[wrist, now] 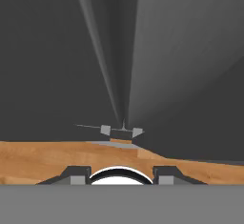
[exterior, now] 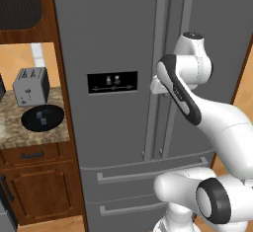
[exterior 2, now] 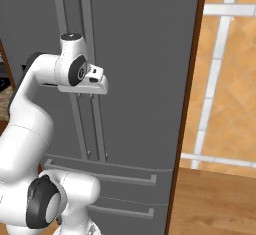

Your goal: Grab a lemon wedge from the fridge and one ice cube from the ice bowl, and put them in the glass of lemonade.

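In the left base view, the tool (exterior: pixel 157 85) sits at the closed fridge (exterior: pixel 113 38) handles; the ice bowl (exterior: pixel 42 117) rests on the counter (exterior: pixel 34 138), far left. In the right base view, its grip state cannot be determined. In the hand view, the door seam runs ahead. Step: opening the fridge; next, pull a handle.

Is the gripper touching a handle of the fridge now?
Cannot tell. In the right base view the gripper overlaps the fridge handles, but neither contact nor gap shows plainly.
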Robot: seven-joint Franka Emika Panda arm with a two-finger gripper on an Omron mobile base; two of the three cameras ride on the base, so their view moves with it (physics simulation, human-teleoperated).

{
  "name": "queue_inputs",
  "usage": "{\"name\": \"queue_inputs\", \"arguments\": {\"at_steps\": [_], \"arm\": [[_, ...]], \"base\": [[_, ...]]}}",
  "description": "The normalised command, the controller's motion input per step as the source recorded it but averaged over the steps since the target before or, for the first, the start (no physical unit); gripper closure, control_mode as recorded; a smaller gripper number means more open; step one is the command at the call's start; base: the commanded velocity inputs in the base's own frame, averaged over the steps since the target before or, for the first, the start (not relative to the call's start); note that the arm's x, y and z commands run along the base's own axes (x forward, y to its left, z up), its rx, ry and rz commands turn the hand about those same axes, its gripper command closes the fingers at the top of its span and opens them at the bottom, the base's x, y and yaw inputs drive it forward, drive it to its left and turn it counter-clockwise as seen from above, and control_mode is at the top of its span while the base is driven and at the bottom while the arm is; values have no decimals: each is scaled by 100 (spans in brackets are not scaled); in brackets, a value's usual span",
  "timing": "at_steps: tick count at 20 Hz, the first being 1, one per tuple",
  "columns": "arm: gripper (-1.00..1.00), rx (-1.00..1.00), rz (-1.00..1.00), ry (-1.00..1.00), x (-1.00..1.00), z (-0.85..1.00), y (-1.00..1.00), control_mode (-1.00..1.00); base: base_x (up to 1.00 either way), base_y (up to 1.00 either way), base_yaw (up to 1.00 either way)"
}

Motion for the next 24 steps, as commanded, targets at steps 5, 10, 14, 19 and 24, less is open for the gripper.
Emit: {"name": "queue_inputs", "arguments": {"at_steps": [5, 10, 14, 19, 24], "arm": [[-100, 0, 0, 0, -3, 0, 0, -100], [-100, 0, 0, 0, 0, 0, 0, -100], [-100, 0, 0, 0, 0, 0, 0, -100], [-100, 0, 0, -1, -10, 0, 0, 100], [-100, 0, 0, 0, 0, 0, 0, 100]], "base": [[0, 0, 0], [0, 0, 0], [0, 0, 0], [-24, 42, 1], [-7, 100, 1]]}}
